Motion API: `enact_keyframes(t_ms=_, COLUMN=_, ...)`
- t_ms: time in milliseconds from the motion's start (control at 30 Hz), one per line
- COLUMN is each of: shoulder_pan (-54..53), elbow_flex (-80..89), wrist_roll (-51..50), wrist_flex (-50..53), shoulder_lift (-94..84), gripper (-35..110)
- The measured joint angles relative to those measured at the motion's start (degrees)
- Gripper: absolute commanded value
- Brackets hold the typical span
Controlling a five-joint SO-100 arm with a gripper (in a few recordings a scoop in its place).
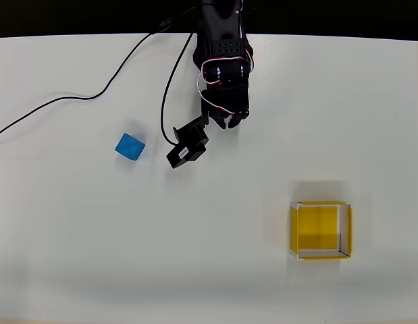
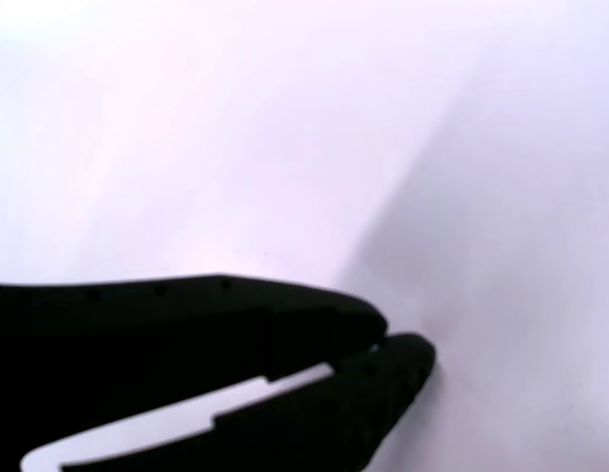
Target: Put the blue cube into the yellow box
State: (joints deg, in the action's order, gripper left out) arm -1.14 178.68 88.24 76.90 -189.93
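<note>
Blue cube (image 1: 130,146) sits untouched on desk (image 1: 60,236), left of my claw (image 1: 230,121), well apart from empty yellow box (image 1: 321,230). Claw nearly closed, holding nothing. I've everything left: reach, grasp, carry, drop.

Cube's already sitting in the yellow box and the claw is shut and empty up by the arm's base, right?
Not quite: the overhead view shows the blue cube on the bare table, left of the claw, and the yellow box empty. The claw is shut and empty.
</note>
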Motion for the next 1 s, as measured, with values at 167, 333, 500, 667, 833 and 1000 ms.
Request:
enact_keyframes(t_ms=167, shoulder_pan=0.0, elbow_flex=0.0, wrist_roll=-0.4, wrist_flex=0.0, shoulder_lift=0.0, gripper=0)
enact_keyframes(t_ms=333, shoulder_pan=0.0, elbow_flex=0.0, wrist_roll=-1.1, wrist_flex=0.0, shoulder_lift=0.0, gripper=0)
enact_keyframes(t_ms=500, shoulder_pan=0.0, elbow_flex=0.0, wrist_roll=-0.7, wrist_flex=0.0, shoulder_lift=0.0, gripper=0)
enact_keyframes(t_ms=667, shoulder_pan=0.0, elbow_flex=0.0, wrist_roll=-0.5, wrist_flex=0.0, shoulder_lift=0.0, gripper=0)
enact_keyframes(t_ms=833, shoulder_pan=-0.4, elbow_flex=-0.1, wrist_roll=-0.7, wrist_flex=-1.8, shoulder_lift=0.0, gripper=5)
enact_keyframes(t_ms=1000, shoulder_pan=-5.4, elbow_flex=-3.4, wrist_roll=-1.5, wrist_flex=-6.7, shoulder_lift=8.5, gripper=12)
